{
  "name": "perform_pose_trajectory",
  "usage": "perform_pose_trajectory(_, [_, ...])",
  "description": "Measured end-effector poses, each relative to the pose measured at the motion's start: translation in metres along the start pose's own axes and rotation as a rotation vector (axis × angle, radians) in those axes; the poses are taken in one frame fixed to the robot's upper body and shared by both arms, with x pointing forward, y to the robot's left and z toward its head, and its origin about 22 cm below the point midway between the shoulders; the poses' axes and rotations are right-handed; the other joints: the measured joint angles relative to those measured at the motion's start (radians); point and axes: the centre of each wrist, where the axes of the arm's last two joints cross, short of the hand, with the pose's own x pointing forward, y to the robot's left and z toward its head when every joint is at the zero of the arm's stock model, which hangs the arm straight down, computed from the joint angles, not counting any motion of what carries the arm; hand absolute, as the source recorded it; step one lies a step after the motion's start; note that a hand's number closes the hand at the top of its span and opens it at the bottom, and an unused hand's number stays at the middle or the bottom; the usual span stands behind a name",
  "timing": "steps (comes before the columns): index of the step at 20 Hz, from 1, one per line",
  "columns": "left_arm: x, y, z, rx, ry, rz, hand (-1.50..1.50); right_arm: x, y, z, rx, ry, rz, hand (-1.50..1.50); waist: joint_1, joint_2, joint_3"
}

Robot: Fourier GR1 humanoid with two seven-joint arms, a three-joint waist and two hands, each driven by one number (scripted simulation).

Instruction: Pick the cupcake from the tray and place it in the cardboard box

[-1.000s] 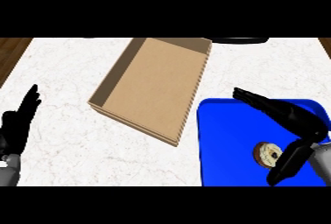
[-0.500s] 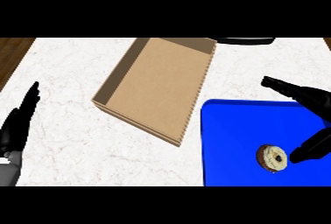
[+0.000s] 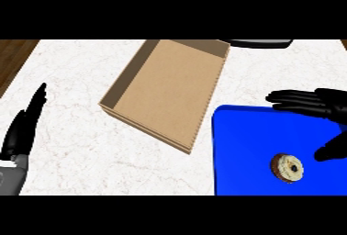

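— How far along are you?

— You've hardly begun: the cupcake [image 3: 288,167] sits on the blue tray [image 3: 244,137], lower right (ungrasped). Your right hand [image 3: 318,104] hovers released beside it; left hand [image 3: 24,126] rests released, lower left. The cardboard box [image 3: 166,89] at upper centre holds nothing.

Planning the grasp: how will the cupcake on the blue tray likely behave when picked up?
The cupcake looks small, so probably light. It seems upright on the tray, its round top showing, so a nudge is unlikely to roll it. The right hand is open beside it.
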Motion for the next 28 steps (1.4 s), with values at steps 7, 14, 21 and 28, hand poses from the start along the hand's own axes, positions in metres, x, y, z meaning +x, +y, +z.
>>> perform_pose_trajectory(7, [-0.003,-0.003,-0.001,0.011,0.005,-0.011,0.0,-0.014,0.009,-0.005,0.21,0.023,0.135,-1.5,-0.005,-0.004,-0.002])
perform_pose_trajectory(14, [-0.006,0.002,0.0,0.024,0.02,-0.002,0.0,-0.036,0.019,-0.014,0.307,0.031,0.204,-1.5,-0.026,-0.012,-0.004])
perform_pose_trajectory(21, [-0.007,0.005,-0.002,0.029,0.03,-0.004,0.0,-0.051,0.027,-0.023,0.342,0.021,0.218,-1.5,-0.039,-0.014,-0.004])
perform_pose_trajectory(28, [-0.007,0.0,0.004,0.031,0.037,-0.001,0.0,-0.049,0.035,-0.027,0.359,-0.032,0.201,-1.5,-0.045,-0.018,-0.004])
